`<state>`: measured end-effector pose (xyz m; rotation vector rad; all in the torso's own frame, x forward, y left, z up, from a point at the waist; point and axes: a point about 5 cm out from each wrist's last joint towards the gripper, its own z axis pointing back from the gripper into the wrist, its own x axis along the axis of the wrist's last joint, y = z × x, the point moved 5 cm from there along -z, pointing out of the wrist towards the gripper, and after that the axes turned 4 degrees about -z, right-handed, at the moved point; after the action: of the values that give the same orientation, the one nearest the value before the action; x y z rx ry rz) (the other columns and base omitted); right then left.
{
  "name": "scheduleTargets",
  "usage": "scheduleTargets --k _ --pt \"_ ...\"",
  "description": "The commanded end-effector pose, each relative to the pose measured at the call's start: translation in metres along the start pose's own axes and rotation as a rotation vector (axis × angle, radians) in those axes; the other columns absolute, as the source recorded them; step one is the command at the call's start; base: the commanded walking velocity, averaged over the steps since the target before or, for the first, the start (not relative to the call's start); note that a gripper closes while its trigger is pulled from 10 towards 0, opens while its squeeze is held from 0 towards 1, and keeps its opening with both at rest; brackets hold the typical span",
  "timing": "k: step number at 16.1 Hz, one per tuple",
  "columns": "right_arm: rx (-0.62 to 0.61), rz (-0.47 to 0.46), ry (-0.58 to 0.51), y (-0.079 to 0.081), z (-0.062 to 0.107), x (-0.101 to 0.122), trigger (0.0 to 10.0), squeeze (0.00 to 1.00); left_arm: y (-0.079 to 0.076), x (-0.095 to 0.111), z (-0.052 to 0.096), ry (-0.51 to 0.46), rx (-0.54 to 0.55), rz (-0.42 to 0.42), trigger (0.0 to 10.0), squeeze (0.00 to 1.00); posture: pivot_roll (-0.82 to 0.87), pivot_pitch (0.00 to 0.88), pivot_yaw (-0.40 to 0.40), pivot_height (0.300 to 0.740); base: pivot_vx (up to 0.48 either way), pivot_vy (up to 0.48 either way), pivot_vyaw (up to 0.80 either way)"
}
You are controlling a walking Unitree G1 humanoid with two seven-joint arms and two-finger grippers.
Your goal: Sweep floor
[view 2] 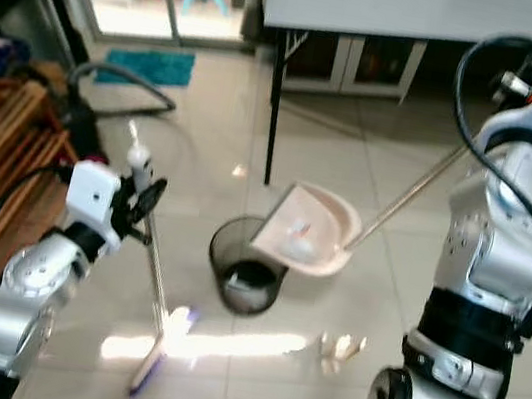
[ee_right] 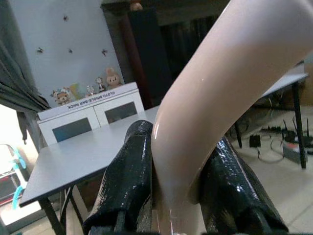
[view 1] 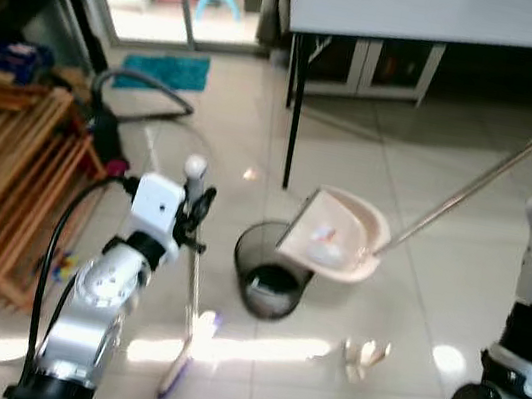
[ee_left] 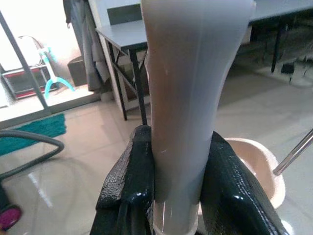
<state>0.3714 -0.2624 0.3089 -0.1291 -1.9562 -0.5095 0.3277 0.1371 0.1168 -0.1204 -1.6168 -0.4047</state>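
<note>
Dustpan [view 1: 337, 233] tilted over a black mesh bin [view 1: 270, 281] on the tiled floor [view 1: 430, 317], its pale scoop holding a small white clump of debris. The pan's metal rod [view 1: 470, 186] slopes up toward the robot's right, where the right tool [ee_right: 188, 166] is clamped on the pale handle [ee_right: 215, 93] — both black fingers [ee_right: 129, 176] press against its sides in the right wrist view. Left tool [view 1: 193, 210] is closed round the broom [view 1: 188, 319], gripping its grey shaft [ee_left: 188, 98] just below the rounded top; the shaft runs down to a purple-and-white head resting on the floor beside the bin. A few pale scraps [view 1: 365, 355] lie on the tiles near the bin, on the robot's right of it. Behind the bin stands a grey counter [view 1: 447, 16] on black legs, with a white cabinet [view 1: 373, 65] behind it. A wooden rack [view 1: 1, 178] and a grey hose [view 1: 147, 90] lie at the robot's left — a teal mat [view 1: 165, 69] beyond them.
</note>
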Motion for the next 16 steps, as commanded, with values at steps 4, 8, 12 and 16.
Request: scheduleTargets --k 4,8,12,16 --pt "0.092 -0.012 -0.035 0.024 0.003 0.007 10.0 0.00 0.016 0.002 0.003 0.004 0.049 -0.031 10.0 0.00 0.01 0.038 0.075 0.740 0.000 0.000 0.00" --pt "0.139 0.051 -0.067 0.035 0.008 0.001 10.0 0.00 0.019 -0.002 0.003 0.034 0.059 -0.057 10.0 0.00 0.01 0.037 0.076 0.740 0.000 0.000 0.00" --pt "0.201 0.107 -0.084 0.046 0.015 -0.009 10.0 0.00 0.019 -0.003 0.003 0.041 0.056 -0.059 10.0 0.00 0.01 0.041 0.076 0.740 0.000 0.000 0.00" --pt "0.259 0.149 -0.133 0.061 0.024 -0.014 10.0 0.00 0.018 -0.003 0.002 0.043 0.048 -0.058 10.0 0.00 0.01 0.040 0.078 0.740 0.000 0.000 0.00"
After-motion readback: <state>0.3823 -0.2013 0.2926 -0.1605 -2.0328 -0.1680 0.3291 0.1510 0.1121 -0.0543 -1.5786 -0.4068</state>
